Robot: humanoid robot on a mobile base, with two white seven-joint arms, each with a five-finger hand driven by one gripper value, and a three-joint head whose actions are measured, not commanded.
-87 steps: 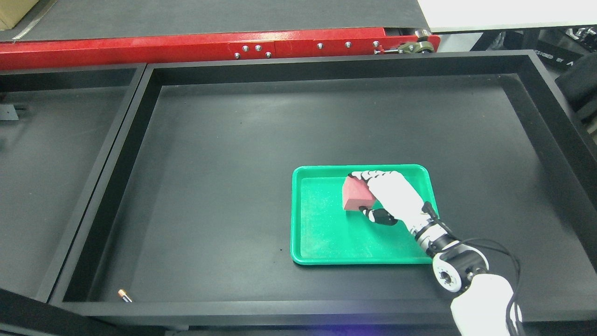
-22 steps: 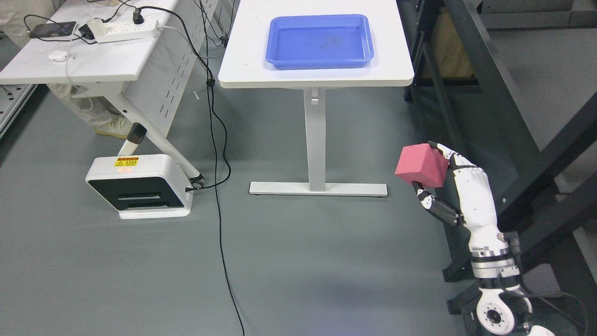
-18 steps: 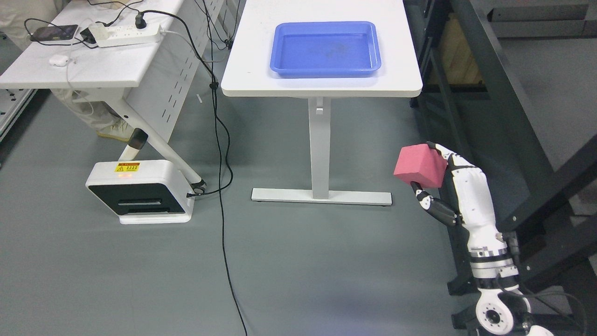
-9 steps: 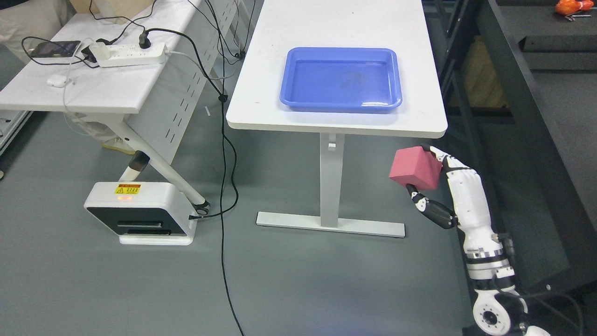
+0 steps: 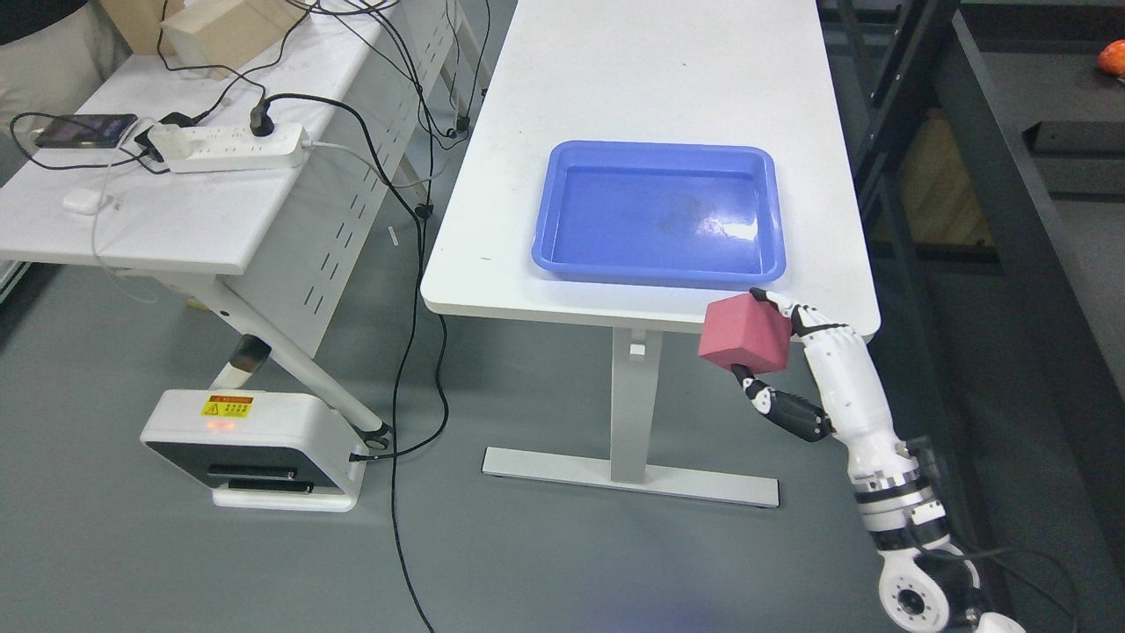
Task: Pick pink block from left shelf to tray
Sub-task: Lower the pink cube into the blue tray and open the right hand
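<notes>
The view has swung since half a second ago, and the white worktop [image 5: 668,105] now fills more of the upper middle while the pink block [image 5: 744,334] has come up against its near edge in the picture. The right robot hand [image 5: 804,374] comes in from the lower right, clamped on that block, white fingers [image 5: 813,323] wrapped over its right side and the dark thumb underneath. The block hangs in the air, just below and right of the blue tray [image 5: 661,272], which sits flat on the worktop. Whether the block overlaps the worktop edge or floats short of it is hard to judge from this angle. Over at the upper left, a power strip [image 5: 233,147] and a phone [image 5: 83,129] lie on a second worktop [image 5: 185,220].
</notes>
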